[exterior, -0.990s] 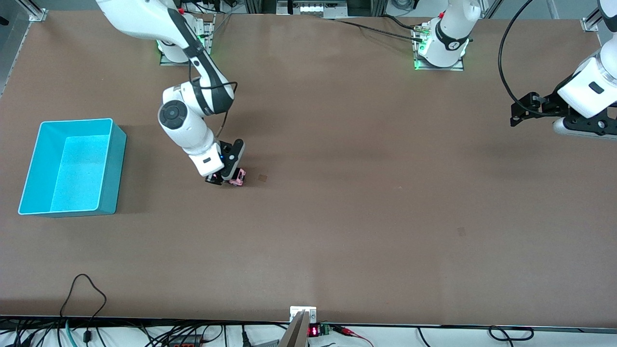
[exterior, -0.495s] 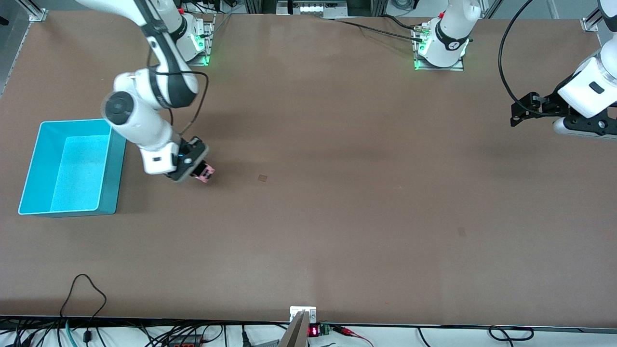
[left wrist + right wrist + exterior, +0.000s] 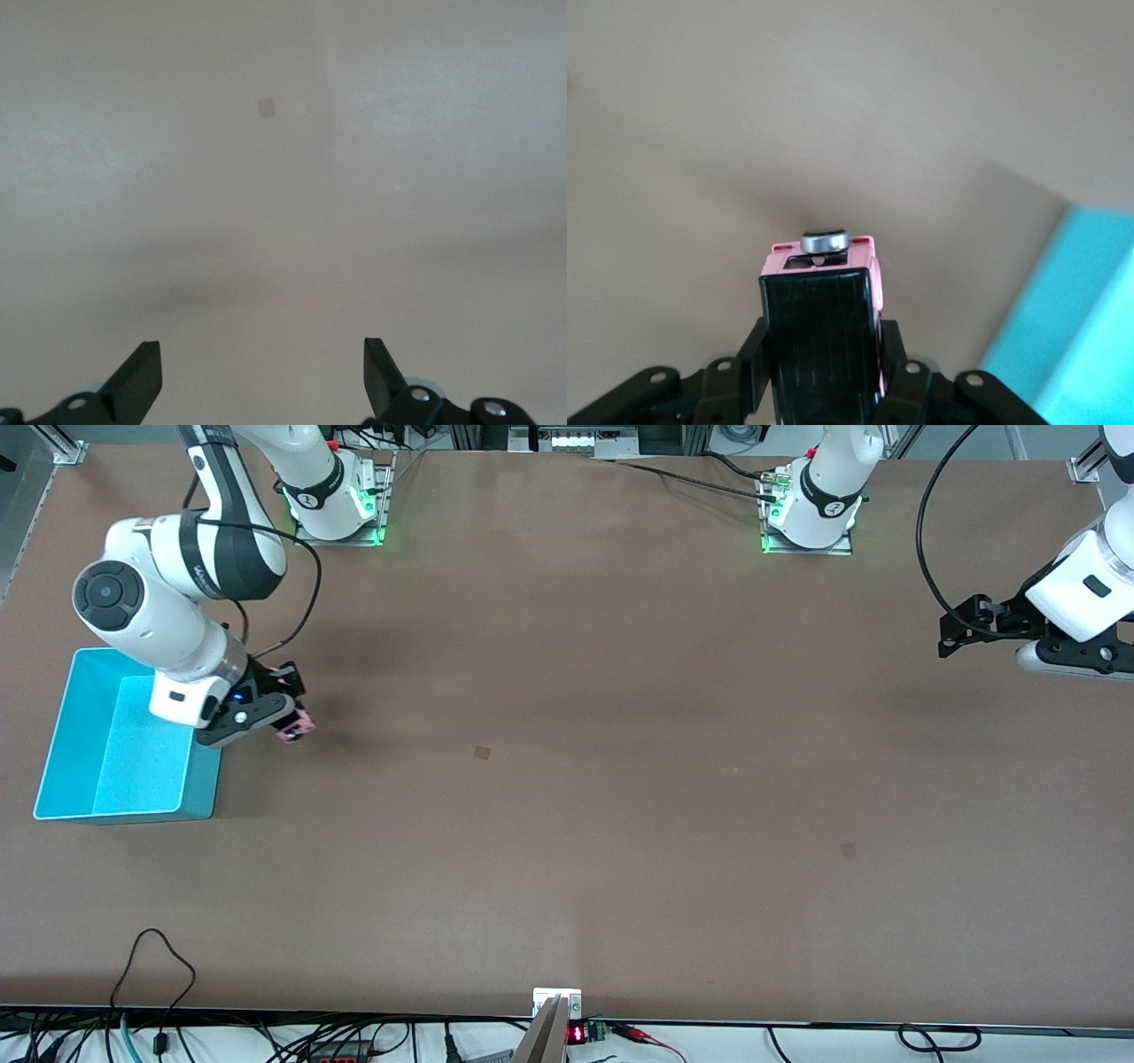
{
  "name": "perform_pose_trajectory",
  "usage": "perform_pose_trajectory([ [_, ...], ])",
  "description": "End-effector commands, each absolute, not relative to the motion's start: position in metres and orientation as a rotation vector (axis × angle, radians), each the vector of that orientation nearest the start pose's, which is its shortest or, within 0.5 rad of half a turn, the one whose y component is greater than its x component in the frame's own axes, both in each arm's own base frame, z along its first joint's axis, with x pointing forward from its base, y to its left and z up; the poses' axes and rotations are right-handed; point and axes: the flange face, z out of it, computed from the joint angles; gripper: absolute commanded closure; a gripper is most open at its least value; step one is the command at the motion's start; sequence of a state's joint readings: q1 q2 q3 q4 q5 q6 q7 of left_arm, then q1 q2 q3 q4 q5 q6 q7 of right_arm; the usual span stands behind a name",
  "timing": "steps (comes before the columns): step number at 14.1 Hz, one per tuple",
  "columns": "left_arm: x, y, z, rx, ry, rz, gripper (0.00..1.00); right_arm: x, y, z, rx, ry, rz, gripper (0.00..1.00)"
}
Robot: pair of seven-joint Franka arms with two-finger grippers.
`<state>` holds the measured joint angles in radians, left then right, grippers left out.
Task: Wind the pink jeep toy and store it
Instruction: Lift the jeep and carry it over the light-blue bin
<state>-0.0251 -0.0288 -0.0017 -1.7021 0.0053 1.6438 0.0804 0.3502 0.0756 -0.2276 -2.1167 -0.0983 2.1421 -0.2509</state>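
My right gripper point(image 3: 276, 719) is shut on the pink jeep toy point(image 3: 295, 727) and holds it in the air just beside the cyan bin point(image 3: 202, 784), over the bare table at the bin's edge. In the right wrist view the jeep point(image 3: 822, 310) shows its black ribbed roof and a grey spare wheel, clamped between my two fingers point(image 3: 904, 381), with the bin's wall point(image 3: 1072, 310) close by. My left gripper point(image 3: 961, 631) is open and empty, waiting in the air over the left arm's end of the table; its fingertips point(image 3: 142, 376) frame bare table.
The cyan bin's floor point(image 3: 133, 744) holds nothing. A small square mark point(image 3: 482, 752) lies on the brown table near the middle. Cables run along the table's near edge point(image 3: 151, 957).
My right arm has carried the jeep up off the table and toward the cyan bin, from near the square mark to the bin's edge. The left arm has not moved.
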Motion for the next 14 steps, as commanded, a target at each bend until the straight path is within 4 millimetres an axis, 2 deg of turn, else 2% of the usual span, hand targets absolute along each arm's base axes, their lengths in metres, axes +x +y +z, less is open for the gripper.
perform_pose_trajectory([
  [1, 0.552, -0.015, 0.59, -3.158, 0.17, 0.04, 0.0, 0.534, 0.047, 0.395, -3.264, -0.461, 0.131, 1.0],
  [5, 0.552, -0.016, 0.59, -3.157, 0.172, 0.04, 0.0, 0.535, -0.019, 0.398, -3.284, -0.224, 0.119, 1.0],
  [7, 0.552, -0.016, 0.59, -3.157, 0.172, 0.04, 0.0, 0.533, -0.059, 0.396, -3.288, -0.13, 0.115, 1.0],
  [11, 0.552, -0.017, 0.59, -3.157, 0.177, 0.04, 0.0, 0.525, -0.131, 0.388, -3.296, -0.081, 0.112, 1.0],
  [14, 0.552, -0.017, 0.59, -3.157, 0.177, 0.04, 0.0, 0.522, -0.169, 0.363, -3.301, -0.138, 0.065, 1.0],
])
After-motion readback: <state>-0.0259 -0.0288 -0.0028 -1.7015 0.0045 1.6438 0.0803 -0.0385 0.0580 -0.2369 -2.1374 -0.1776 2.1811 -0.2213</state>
